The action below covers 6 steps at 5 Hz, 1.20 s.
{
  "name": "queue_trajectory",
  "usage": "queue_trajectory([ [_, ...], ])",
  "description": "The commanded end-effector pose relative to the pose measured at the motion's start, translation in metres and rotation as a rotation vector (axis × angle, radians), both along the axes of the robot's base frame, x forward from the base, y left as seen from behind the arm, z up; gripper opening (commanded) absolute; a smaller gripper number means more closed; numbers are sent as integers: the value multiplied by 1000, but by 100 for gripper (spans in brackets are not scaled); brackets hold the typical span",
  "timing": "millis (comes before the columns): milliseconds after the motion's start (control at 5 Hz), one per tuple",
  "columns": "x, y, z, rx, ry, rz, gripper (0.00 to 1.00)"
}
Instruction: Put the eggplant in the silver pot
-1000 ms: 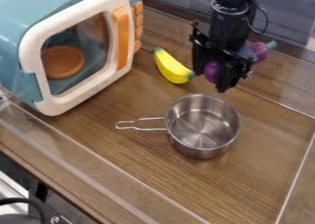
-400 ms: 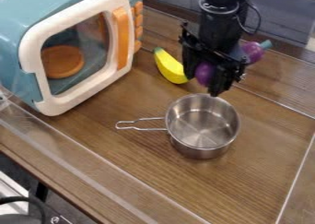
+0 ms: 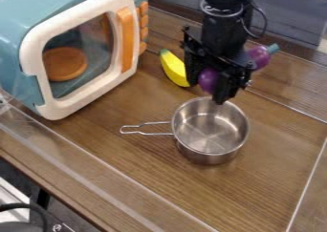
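The silver pot (image 3: 211, 132) stands on the wooden table right of centre, with its wire handle (image 3: 144, 129) pointing left and nothing visible inside. My gripper (image 3: 217, 83) hangs just above the pot's far rim, pointing down. It is shut on the purple eggplant (image 3: 207, 78). The eggplant's other end (image 3: 259, 54) sticks out to the right behind the fingers.
A yellow banana (image 3: 177, 69) lies just left of the gripper. The teal-and-white toy microwave (image 3: 71, 50) stands at the left with its door shut. A clear wall (image 3: 76, 169) runs along the table's front, and another stands on the right.
The gripper has carried the eggplant a little to the left, ending above the pot's far rim. The pot, banana and microwave have not moved.
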<state>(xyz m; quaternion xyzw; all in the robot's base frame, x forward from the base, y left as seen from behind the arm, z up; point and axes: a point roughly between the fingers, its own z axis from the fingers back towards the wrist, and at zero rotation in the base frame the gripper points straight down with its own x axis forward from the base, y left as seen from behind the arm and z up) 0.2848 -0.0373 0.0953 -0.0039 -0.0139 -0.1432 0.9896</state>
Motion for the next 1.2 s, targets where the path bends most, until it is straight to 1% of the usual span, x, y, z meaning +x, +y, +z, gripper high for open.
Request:
queue_trajectory([
  [0, 0, -3, 17, -16, -63, 1, 0],
  [400, -6, -8, 16, -33, -56, 4, 0],
  [600, -8, -10, 16, -40, -52, 6, 100],
  [1000, -11, -15, 13, -55, -55, -5, 100],
])
